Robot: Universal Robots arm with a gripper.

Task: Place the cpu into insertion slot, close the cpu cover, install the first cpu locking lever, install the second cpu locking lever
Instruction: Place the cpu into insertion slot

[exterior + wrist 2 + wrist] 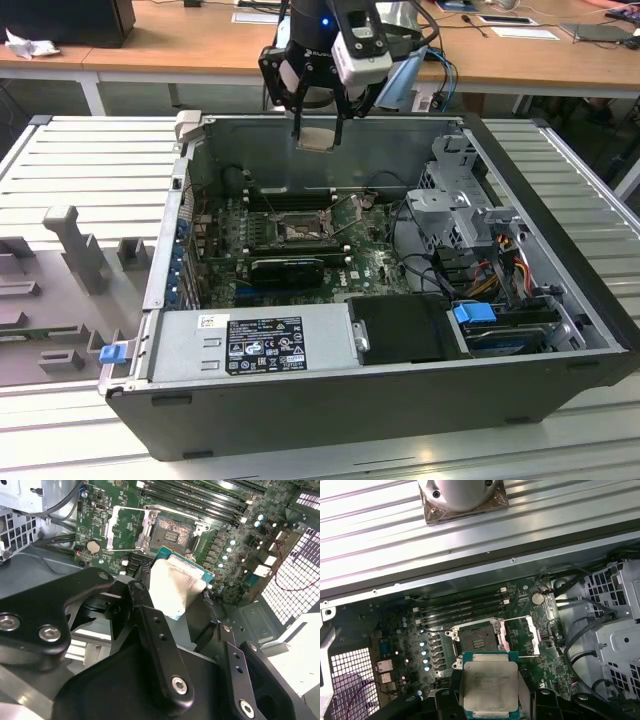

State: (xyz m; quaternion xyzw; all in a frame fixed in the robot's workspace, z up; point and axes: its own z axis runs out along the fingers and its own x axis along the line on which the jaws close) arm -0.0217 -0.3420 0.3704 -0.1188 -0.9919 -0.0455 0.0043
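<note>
The pale ridged metal table (80, 160) carries a dark grey computer case (300, 400) lying open on its side. A green circuit board (375, 262) covers the floor of the case.

The black two-fingered gripper (318, 130) hangs above the case, over the board near the socket. Its jaws are closed on opposite edges of the cpu (318, 138), a small flat square chip with a pale silvery-beige metal face. That face looks roughly level in the first wrist view (489, 687).

The cpu cover (537, 636), a thin silvery square frame with a square opening, is swung open and lies just beside the socket. The insertion slot (476, 641) is a small square socket with a dark rim and greyish centre, near the middle of the board. It is bare, with nothing seated in it.

The risks, as I judge them:
- **Thin hold:** the chip is gripped only by its edges, so a jolt could tilt or drop it onto the board.
- **Skewed descent:** coming down off-centre or rotated could press a corner into the socket's contacts and bend them.
- **Close quarters:** the open frame and the memory slots lie near the socket, so a finger could catch one of them.
</note>
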